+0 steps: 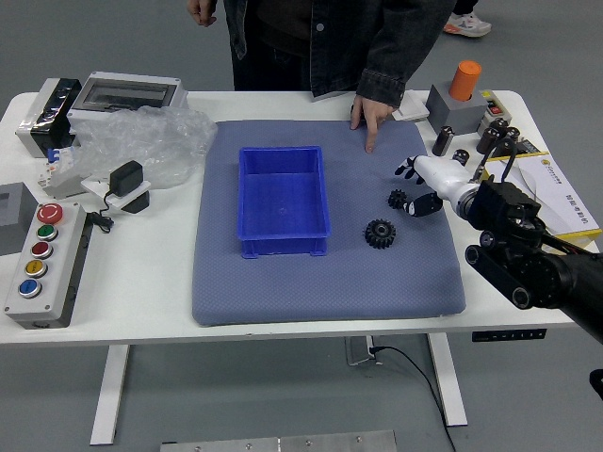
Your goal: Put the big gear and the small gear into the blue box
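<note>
So the job here looked to be at the pick-up step for the small gear [397, 199], with nothing boxed up. The robot's right hand [445, 179] reached in from the right of the frame, fingers apart and nothing in them, with the gear sitting just by the opening between thumb and fingers. Couldn't tell if the thumb was touching it. Next move, I'd say: ease in a bit, close on it, lift, then carry it left to the blue box [280, 193]. The big gear [380, 234] lay flat right of centre, nearer the bench's [141, 315] front edge, so that one would need its own trip.

A person's hand [370, 118] pointed a finger down at the mat's [320, 292] far side, upper right of centre; their other hand [202, 11] hung at the top left.

Materials-wise: both gears were black, round and toothed, the big one chunkier with a hole in the middle. The box was smooth, glossy, rectangular plastic with upright walls. The mat was grey-blue and finely patterned, and some crinkly clear plastic [141, 146] was bunched up upper left.
</note>
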`<action>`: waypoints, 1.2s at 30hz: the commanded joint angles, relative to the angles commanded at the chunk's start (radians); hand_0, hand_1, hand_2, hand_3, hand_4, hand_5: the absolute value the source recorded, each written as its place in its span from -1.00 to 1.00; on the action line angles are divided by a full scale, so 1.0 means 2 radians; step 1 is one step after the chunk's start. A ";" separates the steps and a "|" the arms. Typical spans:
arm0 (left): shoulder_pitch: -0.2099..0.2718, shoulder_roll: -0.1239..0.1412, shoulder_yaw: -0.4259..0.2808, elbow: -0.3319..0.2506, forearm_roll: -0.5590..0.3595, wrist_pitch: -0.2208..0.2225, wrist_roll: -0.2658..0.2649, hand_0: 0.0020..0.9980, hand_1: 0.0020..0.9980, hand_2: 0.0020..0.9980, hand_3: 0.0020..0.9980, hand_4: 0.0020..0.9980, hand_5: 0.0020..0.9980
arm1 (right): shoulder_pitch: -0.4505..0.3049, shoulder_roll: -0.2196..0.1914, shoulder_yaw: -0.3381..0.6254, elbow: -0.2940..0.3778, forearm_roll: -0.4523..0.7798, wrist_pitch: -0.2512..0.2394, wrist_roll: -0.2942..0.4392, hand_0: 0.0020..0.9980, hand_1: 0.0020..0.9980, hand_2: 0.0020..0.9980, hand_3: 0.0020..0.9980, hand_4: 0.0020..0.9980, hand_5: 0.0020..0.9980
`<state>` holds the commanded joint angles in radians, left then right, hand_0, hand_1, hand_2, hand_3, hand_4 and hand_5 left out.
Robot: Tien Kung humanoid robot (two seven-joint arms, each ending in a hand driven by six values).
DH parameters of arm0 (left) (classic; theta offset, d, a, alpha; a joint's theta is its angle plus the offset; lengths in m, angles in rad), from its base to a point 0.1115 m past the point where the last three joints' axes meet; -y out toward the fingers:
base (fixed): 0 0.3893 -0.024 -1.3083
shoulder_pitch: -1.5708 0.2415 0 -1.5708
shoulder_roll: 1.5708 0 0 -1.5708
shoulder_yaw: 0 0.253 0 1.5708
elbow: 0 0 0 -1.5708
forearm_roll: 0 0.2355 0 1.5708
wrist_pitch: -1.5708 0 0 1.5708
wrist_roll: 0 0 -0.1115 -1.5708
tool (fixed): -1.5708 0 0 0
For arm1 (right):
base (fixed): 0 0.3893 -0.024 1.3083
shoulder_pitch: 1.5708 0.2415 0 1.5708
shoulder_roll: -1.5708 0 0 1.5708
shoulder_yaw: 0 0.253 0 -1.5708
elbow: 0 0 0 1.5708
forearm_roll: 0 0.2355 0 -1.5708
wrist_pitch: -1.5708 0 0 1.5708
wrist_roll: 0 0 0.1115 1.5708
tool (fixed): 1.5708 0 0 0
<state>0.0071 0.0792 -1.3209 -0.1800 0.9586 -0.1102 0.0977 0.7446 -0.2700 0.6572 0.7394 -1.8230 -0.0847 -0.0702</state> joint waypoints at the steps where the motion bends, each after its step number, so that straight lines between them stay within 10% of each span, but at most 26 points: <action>1: 0.000 0.000 0.000 0.000 0.000 0.000 0.000 0.70 0.60 0.60 0.69 0.17 -0.88 | 0.000 0.001 0.000 -0.002 0.001 0.000 0.000 0.47 0.28 0.43 0.51 0.42 -0.80; 36: 0.001 -0.001 0.003 0.000 -0.002 0.000 0.000 0.70 0.60 0.60 0.69 0.17 -0.88 | -0.002 0.018 -0.004 -0.020 0.020 -0.002 -0.002 0.40 0.13 0.20 0.22 0.26 -0.61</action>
<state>0.0097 0.0775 -1.3147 -0.1800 0.9537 -0.1104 0.0968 0.7415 -0.2337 0.6501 0.6987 -1.7834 -0.0887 -0.0734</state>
